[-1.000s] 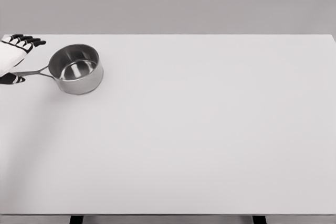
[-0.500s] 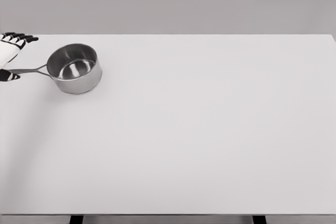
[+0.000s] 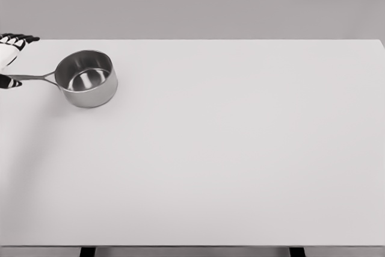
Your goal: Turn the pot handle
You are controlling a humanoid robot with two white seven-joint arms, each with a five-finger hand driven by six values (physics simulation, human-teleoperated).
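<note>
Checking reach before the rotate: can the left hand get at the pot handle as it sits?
Probably yes. The left hand sits at the outer end of the pot handle, at the table's left edge, with nothing between; actual contact is unclear.

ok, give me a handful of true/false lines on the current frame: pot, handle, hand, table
1. The steel saucepan stands upright near the table's far left corner. True.
2. The pot's handle points toward the picture's right. False: it points left, toward the frame edge.
3. The left hand shows at the left edge, at the handle's end. True.
4. Food fills the saucepan. False: only its bare metal bottom shows.
5. The right hand rests on the white table. False: no right hand or arm is in view.
</note>
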